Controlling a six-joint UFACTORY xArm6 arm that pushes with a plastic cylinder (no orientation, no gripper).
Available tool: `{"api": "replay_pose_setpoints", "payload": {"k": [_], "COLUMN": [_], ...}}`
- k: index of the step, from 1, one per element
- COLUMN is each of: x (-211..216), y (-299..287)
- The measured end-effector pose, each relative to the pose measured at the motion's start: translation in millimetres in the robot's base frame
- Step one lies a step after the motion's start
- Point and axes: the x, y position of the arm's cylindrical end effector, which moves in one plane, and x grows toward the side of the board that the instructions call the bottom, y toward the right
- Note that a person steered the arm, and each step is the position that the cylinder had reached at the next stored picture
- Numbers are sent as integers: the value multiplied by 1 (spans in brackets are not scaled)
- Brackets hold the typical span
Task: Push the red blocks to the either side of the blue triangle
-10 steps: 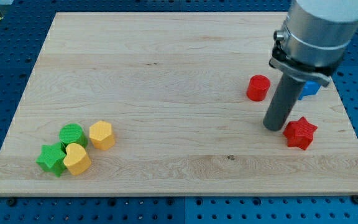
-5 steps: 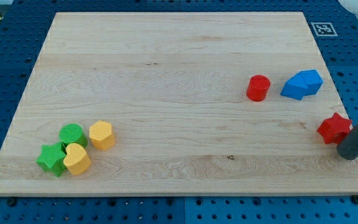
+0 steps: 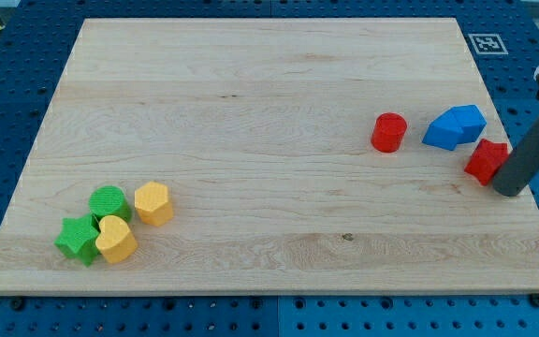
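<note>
The blue triangle block lies near the board's right edge. A red cylinder stands just to its left, a small gap apart. A red star block sits at the triangle's lower right, close to or touching it. My tip rests at the board's right edge, against the red star's lower right side.
At the lower left a cluster holds a green cylinder, a green star, a yellow heart and a yellow hexagon. The wooden board lies on a blue pegboard, with a marker tag at the top right.
My tip moved from left of the red star round to its lower right, then pushed it left and up toward the blue triangle. The other blocks have not moved.
</note>
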Motion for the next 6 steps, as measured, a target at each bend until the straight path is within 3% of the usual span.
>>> {"api": "replay_pose_setpoints", "payload": {"k": [4, 6], "x": [-61, -25], "y": [-1, -29]}}
